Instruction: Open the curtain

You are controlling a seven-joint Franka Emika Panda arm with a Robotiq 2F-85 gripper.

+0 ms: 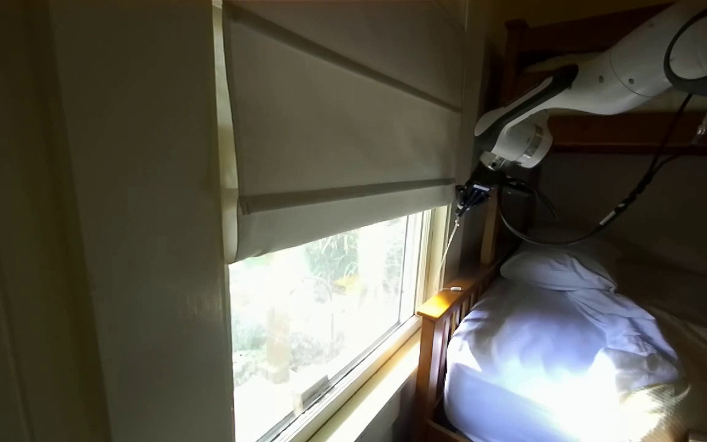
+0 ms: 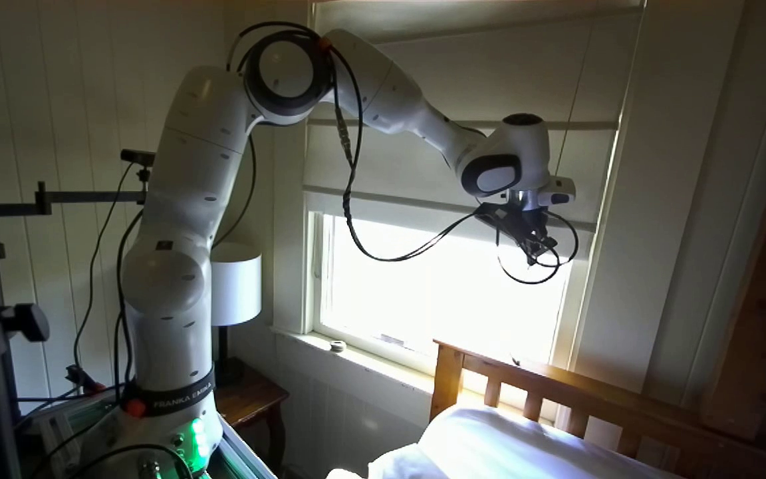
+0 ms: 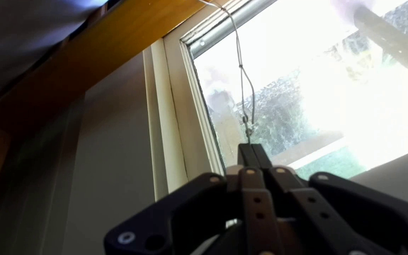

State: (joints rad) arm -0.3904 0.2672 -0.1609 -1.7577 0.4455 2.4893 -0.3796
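FRANKA EMIKA reads out from the dark band (image 2: 182,398) of the arm (image 2: 173,279) in an exterior view, curtain (image 2: 383,159) down over the upper part of the window (image 2: 423,286)! In an exterior view, the gripper (image 1: 459,212) hangs by the window's edge. Wrist view: jaws together, clamped on a thin cord (image 3: 241,66) before the window.

One curtain (image 1: 347,123), one end effector (image 3: 250,146), one lamp (image 2: 237,289)
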